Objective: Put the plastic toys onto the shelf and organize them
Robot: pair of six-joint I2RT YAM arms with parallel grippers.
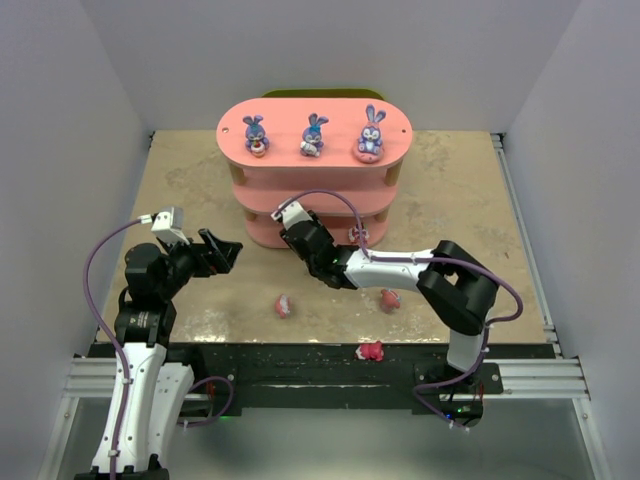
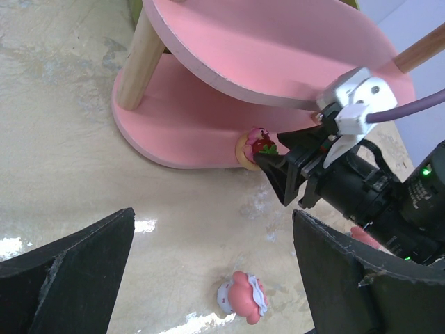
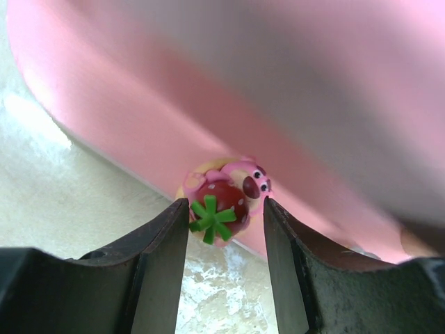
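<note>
The pink three-tier shelf (image 1: 300, 112) stands at the back of the table. Three purple-blue bunnies (image 1: 313, 135) stand in a row on its top board. My right gripper (image 3: 226, 209) is part open by a pink bear toy with a red strawberry (image 3: 226, 191) at the front edge of the bottom board (image 3: 125, 104). The left wrist view shows the bear (image 2: 256, 145) at the right gripper's tip (image 2: 270, 163). My left gripper (image 2: 212, 233) is open and empty above the table, to the left of a pink and white round toy (image 2: 243, 296).
Two small toys lie on the table in front of the shelf (image 1: 285, 305) (image 1: 390, 299). A pink toy (image 1: 370, 351) lies on the black front rail. Another small pink figure (image 1: 356, 234) sits by the bottom board. White walls enclose the table.
</note>
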